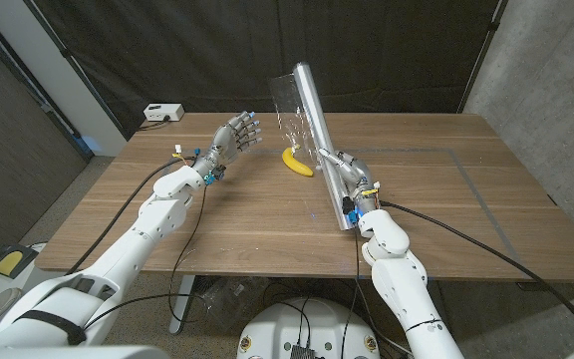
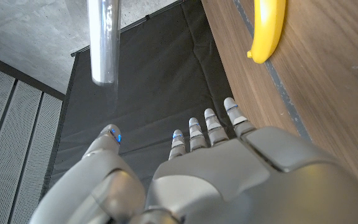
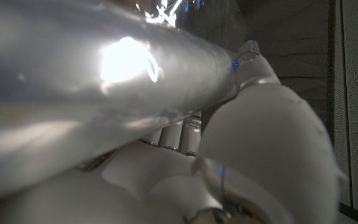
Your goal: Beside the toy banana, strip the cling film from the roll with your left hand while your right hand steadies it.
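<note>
My right hand (image 1: 344, 170) grips the light, slick roll (image 1: 319, 135); my left hand (image 1: 237, 137) hangs spread, empty.
Film (image 1: 285, 112) at upper centre looks flimsy, clingy: I'd pinch its loose edge.

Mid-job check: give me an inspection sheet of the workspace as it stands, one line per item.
Surface: wooden table, with faint taped lines on its right part.
Job's things: cling film roll tilted up, its lower end above the table; a loose sheet of film hangs off its left side. Toy banana lies just left of the roll.
Clutter: white box on the table's far left corner.
Hands: right hand grips the roll low down; left hand raised left of the film, fingers apart, holding nothing.
Cables: black cables run along both arms, and one trails off the table's right edge.
Surroundings: black curtain behind.
</note>
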`<state>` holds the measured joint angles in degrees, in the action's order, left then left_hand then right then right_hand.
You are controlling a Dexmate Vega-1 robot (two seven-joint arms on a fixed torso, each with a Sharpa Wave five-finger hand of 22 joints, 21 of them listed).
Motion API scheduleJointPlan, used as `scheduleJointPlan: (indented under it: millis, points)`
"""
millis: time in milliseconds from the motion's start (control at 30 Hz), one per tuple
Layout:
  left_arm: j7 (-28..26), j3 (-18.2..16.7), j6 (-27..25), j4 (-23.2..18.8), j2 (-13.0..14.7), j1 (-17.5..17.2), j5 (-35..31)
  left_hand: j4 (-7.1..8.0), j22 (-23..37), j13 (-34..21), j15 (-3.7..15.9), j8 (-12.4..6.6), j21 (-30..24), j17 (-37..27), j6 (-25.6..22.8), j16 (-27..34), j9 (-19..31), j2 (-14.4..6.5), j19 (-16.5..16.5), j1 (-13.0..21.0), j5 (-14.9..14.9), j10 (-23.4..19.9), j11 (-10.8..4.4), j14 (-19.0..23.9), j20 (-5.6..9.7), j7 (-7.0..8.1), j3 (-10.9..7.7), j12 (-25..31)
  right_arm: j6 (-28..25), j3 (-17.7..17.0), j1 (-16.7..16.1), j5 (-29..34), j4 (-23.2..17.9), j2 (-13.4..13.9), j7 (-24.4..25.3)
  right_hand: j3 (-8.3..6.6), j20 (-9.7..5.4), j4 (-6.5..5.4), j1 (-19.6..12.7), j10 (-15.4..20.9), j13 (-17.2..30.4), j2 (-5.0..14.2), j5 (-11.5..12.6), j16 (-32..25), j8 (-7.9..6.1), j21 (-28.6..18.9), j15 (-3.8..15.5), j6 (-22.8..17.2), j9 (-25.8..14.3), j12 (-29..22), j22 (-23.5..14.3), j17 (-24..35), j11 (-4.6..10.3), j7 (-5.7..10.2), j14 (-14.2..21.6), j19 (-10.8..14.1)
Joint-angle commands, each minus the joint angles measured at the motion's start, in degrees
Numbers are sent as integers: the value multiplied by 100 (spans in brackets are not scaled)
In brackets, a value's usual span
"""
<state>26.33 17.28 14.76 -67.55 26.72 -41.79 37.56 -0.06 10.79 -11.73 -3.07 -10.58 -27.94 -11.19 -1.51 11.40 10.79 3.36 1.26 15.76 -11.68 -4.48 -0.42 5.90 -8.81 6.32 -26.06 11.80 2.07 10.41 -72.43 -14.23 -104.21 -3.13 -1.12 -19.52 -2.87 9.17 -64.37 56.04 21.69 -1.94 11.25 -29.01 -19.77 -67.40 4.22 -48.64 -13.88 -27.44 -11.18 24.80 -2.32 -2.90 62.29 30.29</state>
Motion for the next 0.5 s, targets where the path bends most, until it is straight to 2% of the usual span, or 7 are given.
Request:
scheduleJointPlan:
  millis: [33, 167, 333, 500]
  points:
    - [28, -13, 33, -65, 9, -43, 9, -31, 20, -15, 33, -26, 18, -17, 32, 2, 26, 21, 50, 52, -27, 25, 32, -20, -10, -2, -13, 5, -258, -254, 30, -655, 87, -414, -878, -265, -642, -10, -669, 915, 38, 775, 33, 19, -34, -27, 919, -742, -7, 4, 7, 16, 940, 815, 657, 76]
    - [81, 0, 9, -133, 34, -54, 5, -42, 22, -16, 22, -29, 24, -19, 39, -1, 26, 29, 54, 67, -27, 27, 25, -36, -36, 1, -11, 7, -373, -297, -1, -619, 21, -548, -892, -278, -646, -16, -649, 895, 54, 767, 40, 30, -32, -25, 919, -734, -12, 20, 32, 21, 964, 819, 652, 92]
    - [179, 13, -11, -203, 44, -56, 23, -70, 25, -18, -11, -34, 35, -24, 63, -1, 29, 60, 53, 99, -26, 48, 14, -54, -176, 10, 1, 7, -503, -371, -21, -719, -8, -705, -1054, -287, -674, -19, -641, 895, 70, 772, 47, 38, -25, -72, 921, -718, -14, 28, 34, 28, 971, 838, 652, 158]
    - [472, 47, -27, -210, 57, 0, 99, -82, 28, -20, -5, -42, 34, -28, 68, 13, 30, 87, 28, 107, -21, 4, -1, -34, -225, 2, 17, 30, -699, -423, -70, -748, -104, -933, -1003, -304, -713, -15, -639, 887, 94, 777, 57, 41, -17, -131, 925, -697, -17, 41, 42, 40, 987, 850, 666, 255]
